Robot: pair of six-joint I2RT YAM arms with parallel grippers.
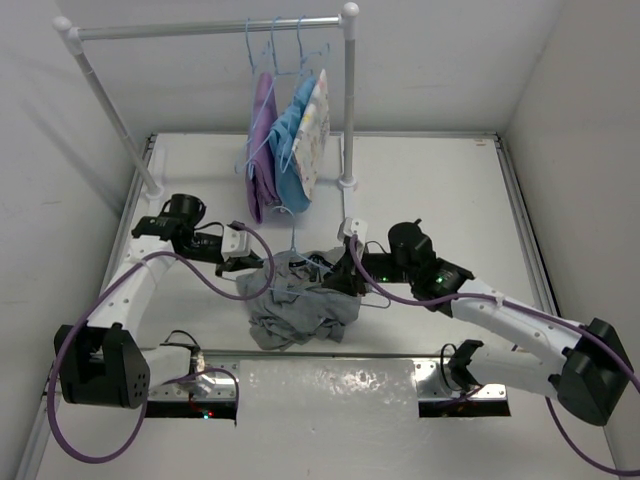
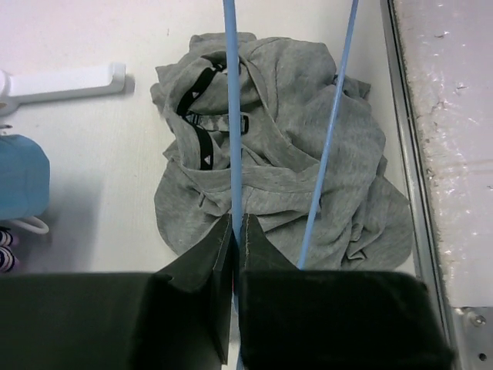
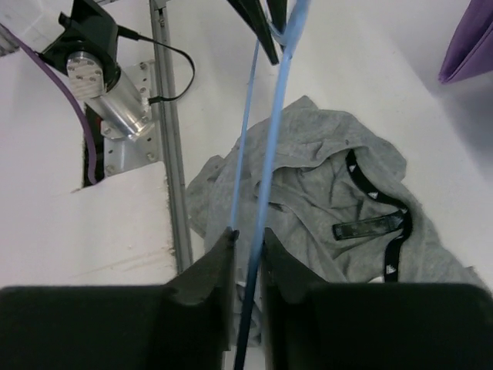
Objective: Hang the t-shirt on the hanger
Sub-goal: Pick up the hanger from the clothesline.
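A white desk [image 1: 450, 200] is seen between plain white walls [image 1: 450, 60]; a rail [image 1: 200, 28] is set at the far side, with clothes [image 1: 290, 140] hung on it. The grey t-shirt [image 1: 300, 310] is seen in a crumpled heap in the middle of the desk; the hanger [image 2: 233, 116] is held over it, and no part of the shirt is on it. The left jaws are shut tight on one thin bar of the hanger; the right jaws are set around another bar, but a firm pinch there cannot be told. Most of the job is judged to be left; the shirt must be opened and the hanger slid inside.
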